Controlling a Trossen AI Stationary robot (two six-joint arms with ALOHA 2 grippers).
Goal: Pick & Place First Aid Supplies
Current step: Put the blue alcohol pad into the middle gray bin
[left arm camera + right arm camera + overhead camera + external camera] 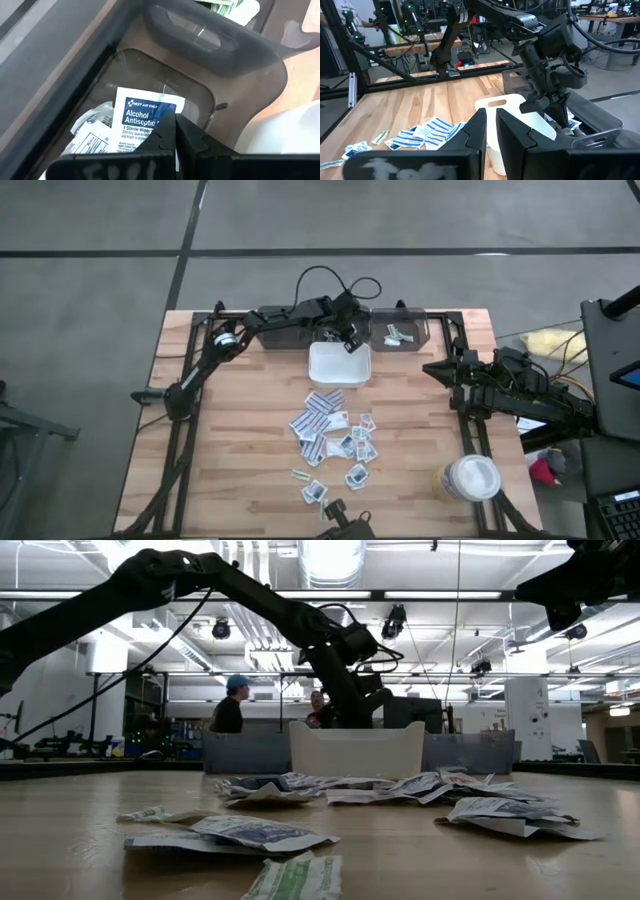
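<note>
Dark bin (240, 75): left claw (172, 131) clenched on alcohol wipe packet (142, 117) over other packets.

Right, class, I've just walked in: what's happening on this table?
The left gripper is shut on an alcohol wipe packet, holding it over a dark bin at the table's far edge, beside the white tray. Many more packets lie scattered mid-table. The right gripper waits at the right side.

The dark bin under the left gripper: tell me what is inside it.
In the dark bin, an alcohol antiseptic wipe packet lies over other white packets. The left gripper, jaws shut, covers the packet's lower corner and whatever lies beneath.
</note>
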